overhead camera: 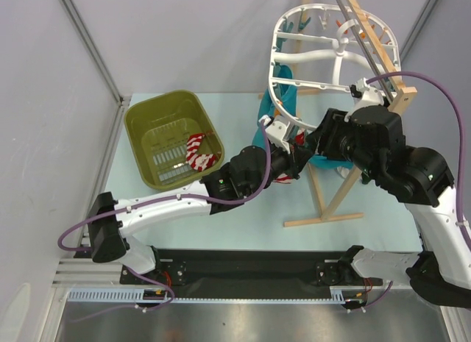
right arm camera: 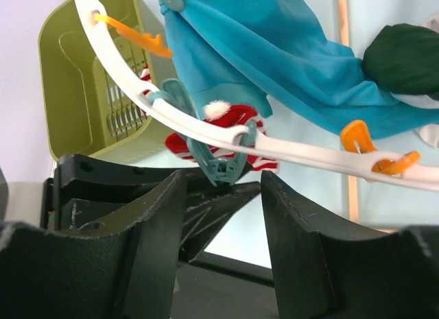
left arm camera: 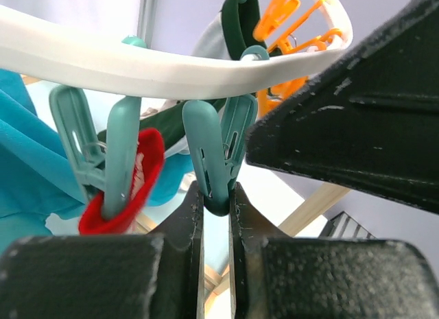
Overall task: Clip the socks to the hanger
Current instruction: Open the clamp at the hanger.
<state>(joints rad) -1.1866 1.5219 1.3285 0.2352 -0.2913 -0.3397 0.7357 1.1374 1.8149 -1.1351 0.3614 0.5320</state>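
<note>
The white hanger (overhead camera: 324,57) hangs from the wooden stand, and its rim crosses the left wrist view (left arm camera: 137,68) and the right wrist view (right arm camera: 309,154). My left gripper (left arm camera: 216,195) is shut on the tip of a teal clip (left arm camera: 212,147) under the rim. A red-cuffed sock (left arm camera: 134,175) sits at the neighbouring teal clip (left arm camera: 120,147); whether it is clipped is unclear. My right gripper (right arm camera: 223,176) is open, its fingers on either side of the same teal clip (right arm camera: 226,161), with the striped sock (right arm camera: 233,120) behind the rim. A second striped sock (overhead camera: 200,152) lies in the basket.
The olive-green basket (overhead camera: 147,114) stands at the left. A teal cloth (right arm camera: 260,51) and a dark green cloth (right arm camera: 405,58) hang on the hanger. The wooden stand (overhead camera: 324,209) rises behind both grippers. Orange clips (right arm camera: 357,137) sit along the rim.
</note>
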